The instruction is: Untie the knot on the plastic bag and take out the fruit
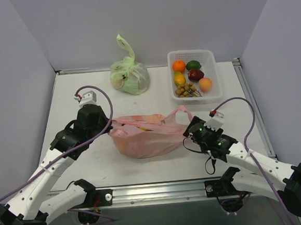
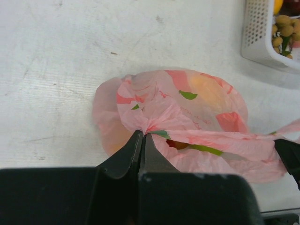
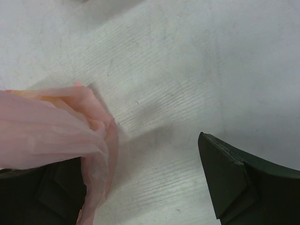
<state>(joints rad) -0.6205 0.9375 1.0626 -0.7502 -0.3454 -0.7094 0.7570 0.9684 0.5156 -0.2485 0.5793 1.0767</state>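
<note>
From where I stand I can't pick out the knot; the pink plastic is bunched and stretched where it would be. The fruit (image 2: 206,91) inside shows only as blurred orange, yellow and red patches through the film. The right pincer (image 3: 140,154) has one finger (image 3: 51,187) half buried under a fold of pink, with its jaws wide apart and gripping nothing. The left pincer (image 2: 142,137) is pinched tight on a gathered tuck of the plastic bag (image 1: 145,139). The bag lies in the middle of the table (image 1: 92,169), between both arms. It is crinkly, translucent and slumped, and one handle loop (image 1: 179,112) trails toward the right pincer. Behind it stand a green bag (image 1: 129,77) and a white basket (image 1: 214,86).
</note>
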